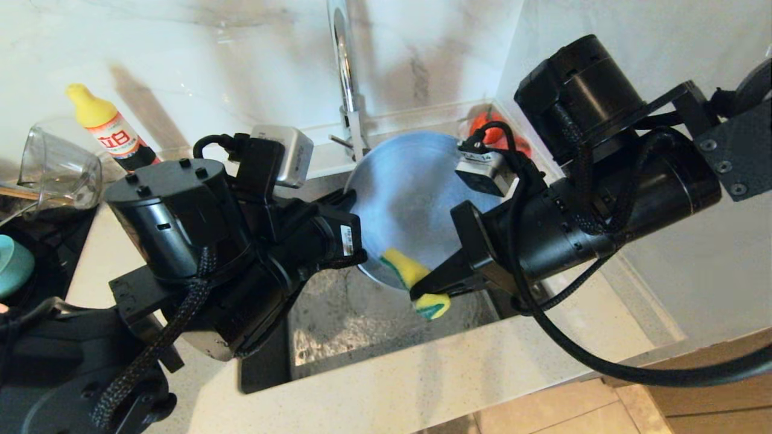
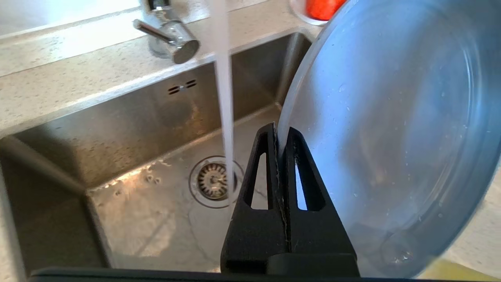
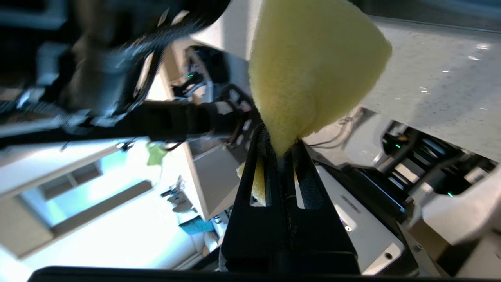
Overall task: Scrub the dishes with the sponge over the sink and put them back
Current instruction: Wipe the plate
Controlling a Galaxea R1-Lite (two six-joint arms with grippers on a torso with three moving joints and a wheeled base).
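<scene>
Scrubbing step in hand, judged from the scene. Left gripper (image 2: 282, 135) clenched on the rim of the wide flat grey-blue matte plate (image 1: 410, 199), holding it tilted on edge over the large square brushed stainless-steel sink (image 2: 129, 129), just beside the running water stream (image 2: 225, 98). Right gripper (image 3: 281, 147) clenched on the small rectangular yellow sponge with green scouring layer (image 1: 416, 283), pressed at the lower rim of the plate. Small round teal-blue bowl (image 1: 12, 265) well apart on the left. Next, probably: sliding the sponge across the plate face, keeping steady pressure and a firm rim grip against slipping.
</scene>
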